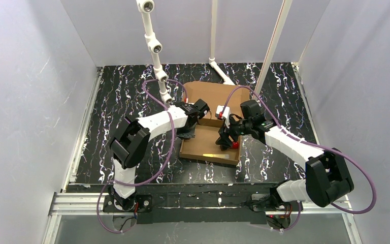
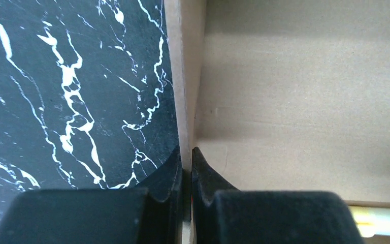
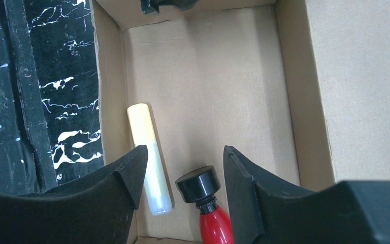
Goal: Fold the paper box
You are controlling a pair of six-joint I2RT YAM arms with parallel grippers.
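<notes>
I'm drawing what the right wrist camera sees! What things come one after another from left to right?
Going across: black marbled table → paper box, one side wall → pale yellow tube → red bottle with black cap → the box's opposite wall.

Plain brown paper box (image 1: 203,143), black table (image 1: 122,96) (white-veined marbling), black fingers (image 3: 124,175).

The paper box (image 1: 205,145) lies on the bench (image 1: 122,101) before me: plain brown cardboard, shallow tray walls upright, lid panel open behind, left wall pinched in my left hand (image 2: 187,165).
</notes>
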